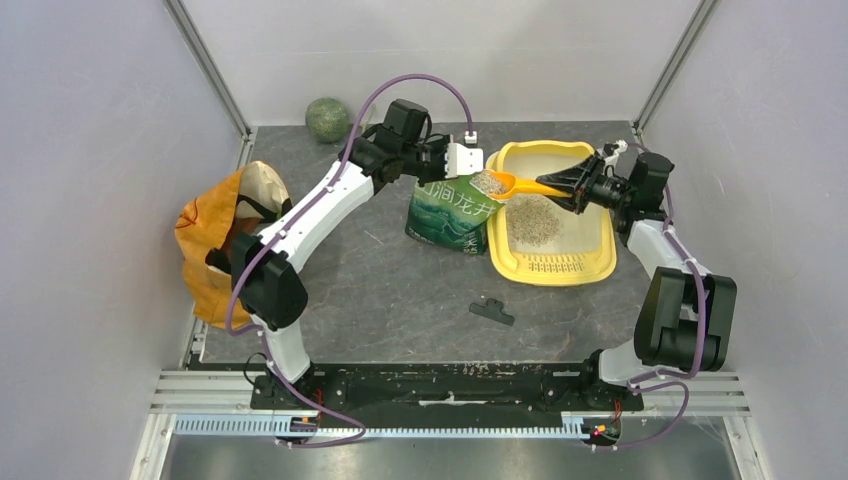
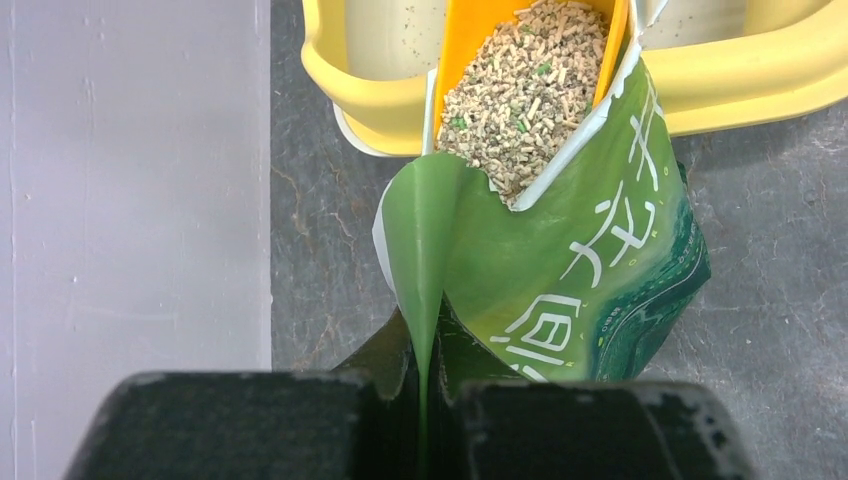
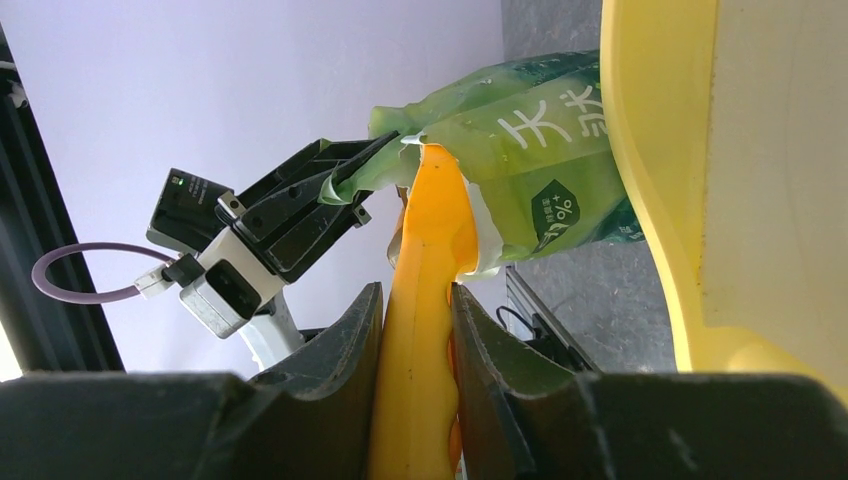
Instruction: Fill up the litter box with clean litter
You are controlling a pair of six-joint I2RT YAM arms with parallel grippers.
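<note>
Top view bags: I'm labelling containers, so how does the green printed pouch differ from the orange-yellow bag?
The green printed pouch stands beside the yellow plastic litter box; the orange-yellow bag slumps at the table's left edge. The left gripper pinches the pouch's rim, an orange plastic scoop in its mouth; the bag is untouched. Both are soft bags.

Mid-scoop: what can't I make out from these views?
- Fill level of the green printed pouch: every view, hidden by its walls and the orange plastic scoop.
- Yellow plastic litter box basin: both wrist views, cut off by frame edges.
- Small black flat piece: top view, too small to identify.
</note>
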